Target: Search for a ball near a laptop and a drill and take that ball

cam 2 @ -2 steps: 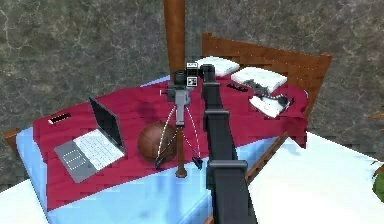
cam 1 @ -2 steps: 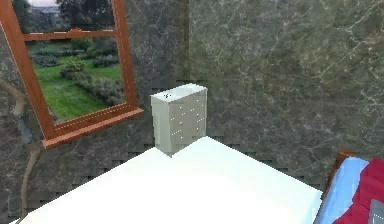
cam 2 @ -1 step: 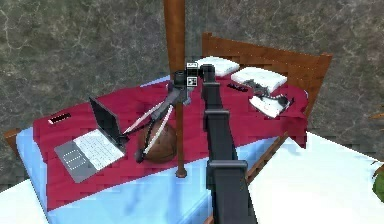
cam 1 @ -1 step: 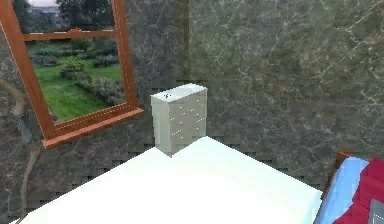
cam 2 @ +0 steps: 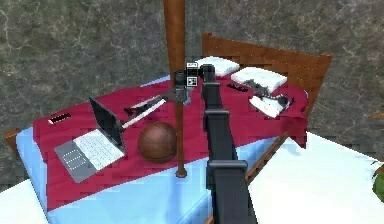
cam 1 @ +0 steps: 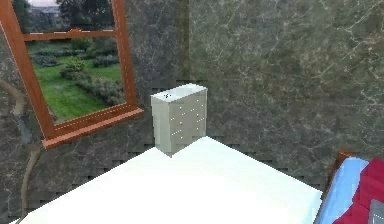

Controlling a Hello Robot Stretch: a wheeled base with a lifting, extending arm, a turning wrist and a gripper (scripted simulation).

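Dark marbled walls close the room above a white floor. On the arm side view, a wide wooden bed [cam 2: 130,192] with a red blanket over a pale blue sheet carries the things. On the forward view, a brown-framed window [cam 1: 75,60] stands at 10 o'clock of a small pale grey dresser [cam 1: 180,118]. The dark square arm [cam 2: 222,150] reaches over the bed. A grey open laptop [cam 2: 90,150] lies on the blanket, and the brown round ball [cam 2: 157,143] rests at its 3 o'clock. The gripper [cam 2: 181,95] is at 1 o'clock of the ball; I cannot tell whether it holds anything.

Forward toward dresser [cam 1: 180,118]; sideways over bed [cam 2: 110,200]
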